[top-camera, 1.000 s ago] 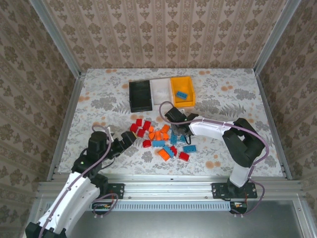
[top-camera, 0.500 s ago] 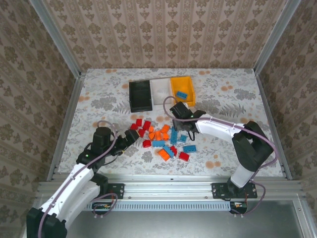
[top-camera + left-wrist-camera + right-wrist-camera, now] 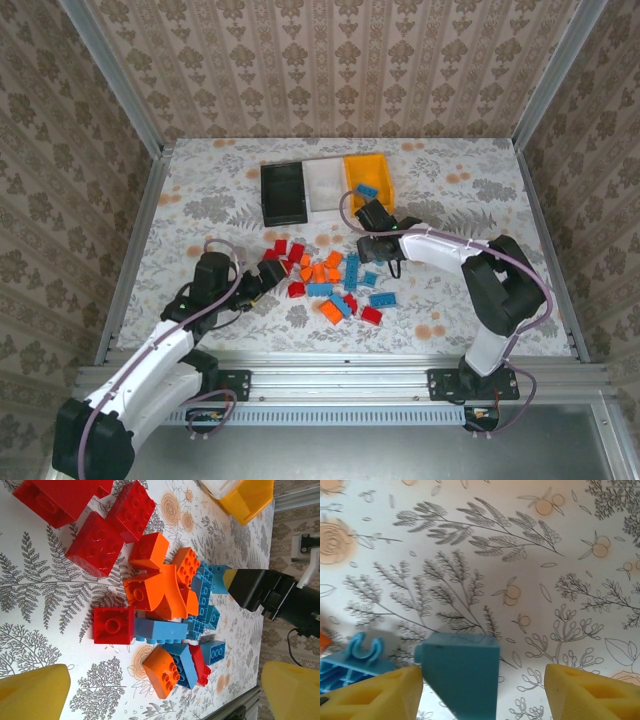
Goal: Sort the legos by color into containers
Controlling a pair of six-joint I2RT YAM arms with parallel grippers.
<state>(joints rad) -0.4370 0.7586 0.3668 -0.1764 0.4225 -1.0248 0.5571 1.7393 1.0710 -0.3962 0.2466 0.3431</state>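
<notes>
While the black bin [image 3: 284, 193], white bin [image 3: 325, 182] and orange-yellow bin [image 3: 380, 175] stand in a row at the far side of the table [image 3: 200, 200], a blue brick [image 3: 366, 190] lies in the orange-yellow one. The lego pile [image 3: 328, 282] lies loose nearer the arms, with the left gripper [image 3: 266, 272] at its red edge and the right gripper [image 3: 372, 247] at its far blue edge.

From the left wrist, the yellow fingertips [image 3: 35, 692] stand wide apart, facing red, orange and blue bricks.

From the right wrist, the pads [image 3: 580, 692] stand partly apart. A teal-blue brick [image 3: 462, 672] touches one pad and is clear of the other.
</notes>
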